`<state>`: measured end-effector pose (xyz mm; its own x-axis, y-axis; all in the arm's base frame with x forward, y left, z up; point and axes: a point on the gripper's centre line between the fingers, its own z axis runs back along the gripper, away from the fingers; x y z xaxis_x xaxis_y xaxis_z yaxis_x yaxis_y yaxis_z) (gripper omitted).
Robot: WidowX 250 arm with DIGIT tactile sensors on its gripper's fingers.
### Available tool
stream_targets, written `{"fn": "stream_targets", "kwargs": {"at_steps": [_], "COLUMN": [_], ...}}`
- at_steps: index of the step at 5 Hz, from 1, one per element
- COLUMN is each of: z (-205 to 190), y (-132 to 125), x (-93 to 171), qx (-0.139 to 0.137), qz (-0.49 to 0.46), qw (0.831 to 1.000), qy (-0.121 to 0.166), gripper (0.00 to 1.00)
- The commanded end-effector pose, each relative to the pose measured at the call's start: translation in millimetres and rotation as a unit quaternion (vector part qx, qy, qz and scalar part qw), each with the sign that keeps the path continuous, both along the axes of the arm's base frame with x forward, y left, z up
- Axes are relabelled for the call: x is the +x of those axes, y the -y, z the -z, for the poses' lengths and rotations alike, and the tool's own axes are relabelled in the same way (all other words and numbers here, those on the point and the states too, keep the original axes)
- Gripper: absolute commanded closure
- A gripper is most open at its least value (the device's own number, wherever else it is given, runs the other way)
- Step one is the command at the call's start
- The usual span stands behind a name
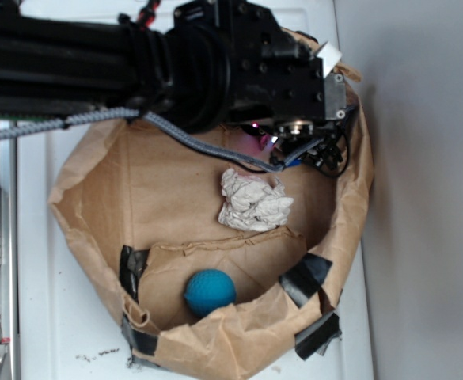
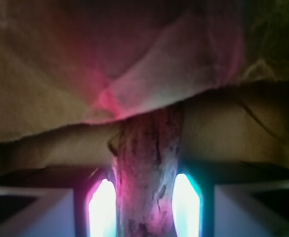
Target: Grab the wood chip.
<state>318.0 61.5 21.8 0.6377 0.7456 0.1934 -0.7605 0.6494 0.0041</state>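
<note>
gripping wood chip (image 2: 146, 168), gripper (image 2: 144, 207) unlabelled.

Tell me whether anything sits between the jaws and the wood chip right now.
Nothing visible does. In the wrist view the wood chip already lies between the gripper pads, one lit pad on each side. Only its far end runs under a paper flap of the bag; the paper wad lies apart.
</note>
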Motion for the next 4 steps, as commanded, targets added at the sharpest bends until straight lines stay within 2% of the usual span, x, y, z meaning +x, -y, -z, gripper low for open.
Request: {"fn": "stream_targets", "kwargs": {"at_steps": [1,2,3,4], "z": [-51,-97,-139,-161], "y": [10,20,35,49], "x": [-27,-43,-45,-44], "qx": [-0.031,-0.093,-0.100,-0.112], "qz": [0.035,0.118,0.196,0.253], "qw": [0.996,0.984,0.971,0.960], "qy": [0.078,0.100,0.091,0.048], "gripper": [1.00,1.00,1.00,1.00]}}
